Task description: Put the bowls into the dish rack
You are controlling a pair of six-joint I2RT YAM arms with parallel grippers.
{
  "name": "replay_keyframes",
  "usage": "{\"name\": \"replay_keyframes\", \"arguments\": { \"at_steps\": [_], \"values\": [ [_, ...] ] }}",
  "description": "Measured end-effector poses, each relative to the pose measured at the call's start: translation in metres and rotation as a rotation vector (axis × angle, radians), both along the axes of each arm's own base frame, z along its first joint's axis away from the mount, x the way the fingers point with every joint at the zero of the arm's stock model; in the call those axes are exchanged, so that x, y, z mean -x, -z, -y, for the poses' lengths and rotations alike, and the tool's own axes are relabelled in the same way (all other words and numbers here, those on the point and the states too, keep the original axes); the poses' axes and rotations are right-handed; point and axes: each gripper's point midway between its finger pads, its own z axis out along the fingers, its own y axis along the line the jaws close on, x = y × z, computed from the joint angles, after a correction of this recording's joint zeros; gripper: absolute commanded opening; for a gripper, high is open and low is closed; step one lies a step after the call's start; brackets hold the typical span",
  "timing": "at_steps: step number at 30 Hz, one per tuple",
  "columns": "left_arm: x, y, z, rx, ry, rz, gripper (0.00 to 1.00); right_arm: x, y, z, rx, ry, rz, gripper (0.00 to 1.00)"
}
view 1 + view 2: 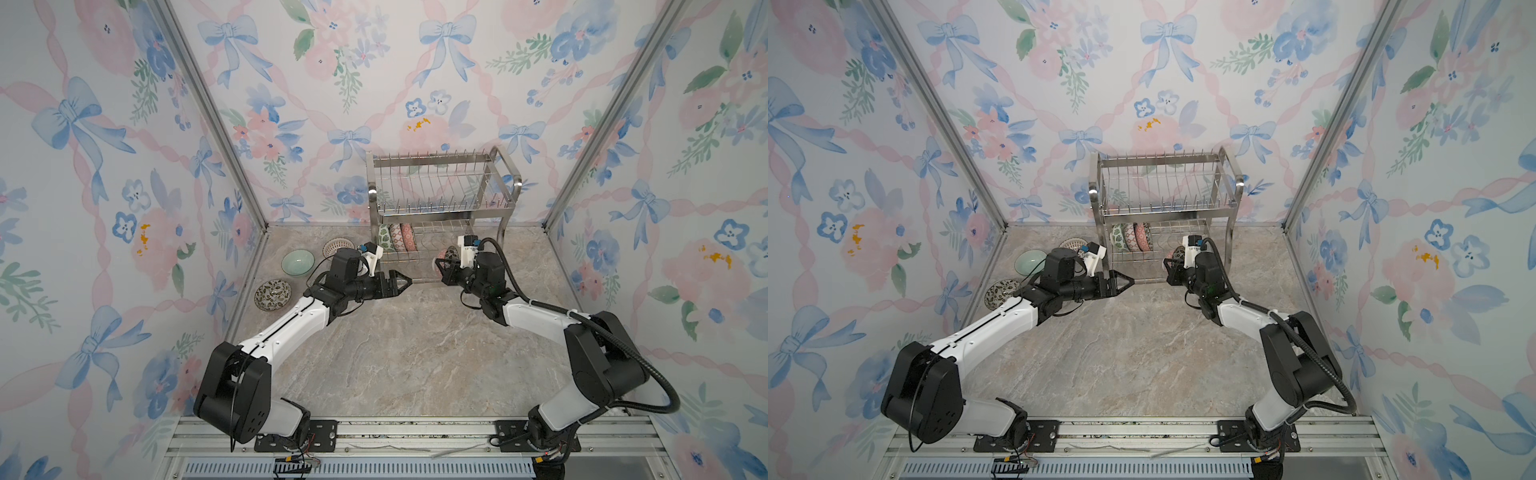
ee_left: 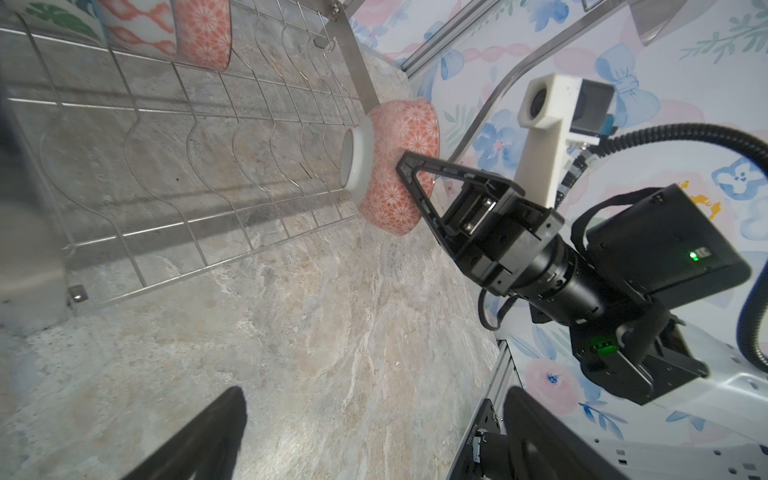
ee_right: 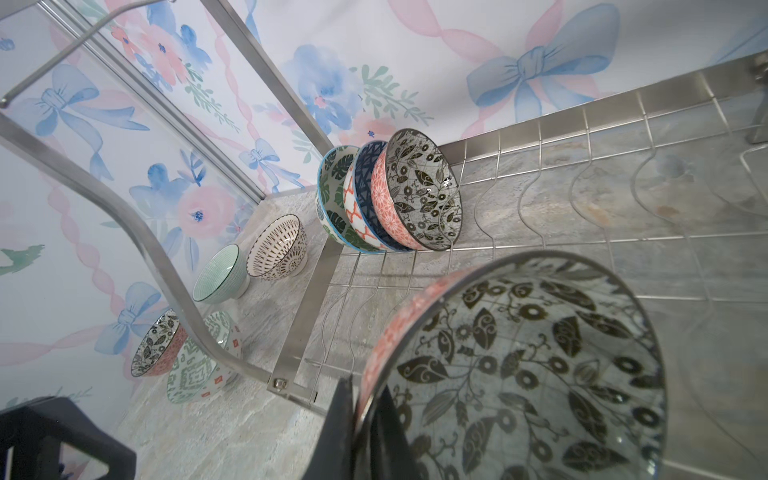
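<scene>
Spotted loose at ten o'clock on the tabletop (image 1: 415,353): a dark floral bowl (image 1: 273,294), a pale green bowl (image 1: 297,262), a brown-patterned bowl (image 1: 337,247). The left gripper (image 1: 402,283) is held wide apart, empty, at seven o'clock of the dish rack (image 1: 440,183). Three bowls (image 1: 397,237) are stood on edge in its lower tier, at twelve o'clock. At one o'clock, a red flower-patterned bowl (image 1: 448,253) is pinched by its rim in the right gripper (image 1: 441,267), tipped sideways just beside that tier's front edge.

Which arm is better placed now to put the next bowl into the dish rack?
Right. The right fingers are shut on a red-patterned bowl, on edge at the dish rack's lower tier. The left fingers are open and empty.
</scene>
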Motion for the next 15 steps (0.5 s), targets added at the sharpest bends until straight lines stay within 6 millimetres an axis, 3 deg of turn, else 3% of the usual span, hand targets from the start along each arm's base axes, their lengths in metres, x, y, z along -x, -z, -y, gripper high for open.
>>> {"name": "replay_keyframes", "arguments": {
  "at_steps": [8, 15],
  "values": [
    [-0.009, -0.02, 0.018, -0.018, 0.004, 0.067, 0.98, -0.047, -0.002, -0.015, -0.088, -0.002, 0.039, 0.0],
    [-0.011, -0.011, 0.026, -0.062, 0.002, 0.084, 0.98, -0.082, -0.005, -0.017, -0.138, 0.022, 0.068, 0.0]
  ]
}}
